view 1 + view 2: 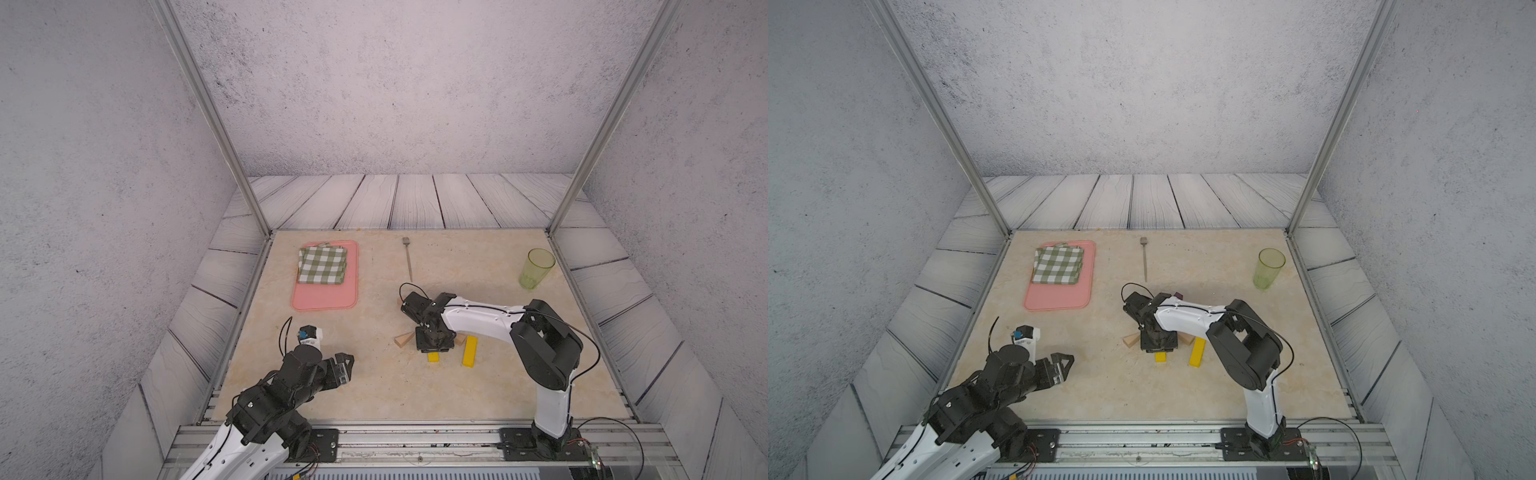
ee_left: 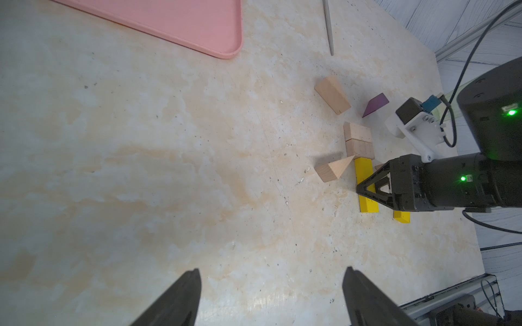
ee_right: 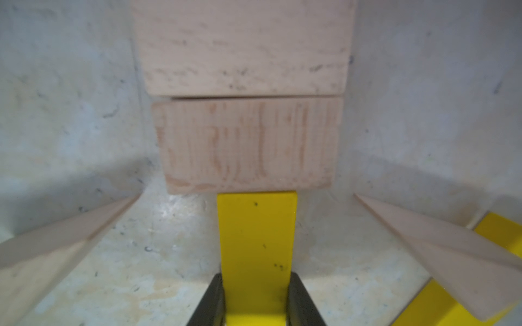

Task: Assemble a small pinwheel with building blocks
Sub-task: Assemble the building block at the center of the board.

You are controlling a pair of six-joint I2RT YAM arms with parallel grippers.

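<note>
Surface: beige marbled tabletop (image 1: 374, 395), boxed in by grey speckled walls (image 1: 395, 83) and plank-print panels. Two aluminium posts (image 1: 216, 124) rise at the far corners. An aluminium rail (image 1: 415, 436) along the near edge carries both arm bases.

Edges: one pink plastic tray (image 1: 324, 299) far left, with one folded green-checked cloth (image 1: 322, 266) on it. One metal fork (image 1: 408, 257) far centre. One green translucent cup (image 1: 536, 270) far right, close to the edge.

Open room: a wide bare stretch of top runs across the near half, between the left gripper (image 2: 272, 272) and the blocks. That gripper hangs with its jaws spread wide and holds nothing.

Part-built pinwheel (image 2: 358, 146): right of centre, nearer than the fork.

Count, left wrist view:
- Two pale-wood rectangular blocks (image 2: 357, 132), side by side and touching.
- Two yellow rectangular bars.
- Pale-wood triangular wedges: three, one (image 2: 333, 94) far-left, one (image 2: 333, 170) just left of the bar, and one mostly hidden.
- One purple wedge (image 2: 375, 105), lying apart on the far side.

Right gripper (image 3: 255, 285): jaws clamped on the sides of one yellow bar (image 3: 257, 240), whose far end meets the nearer rectangle. The second yellow bar (image 1: 470, 351) lies loose to the right.
</note>
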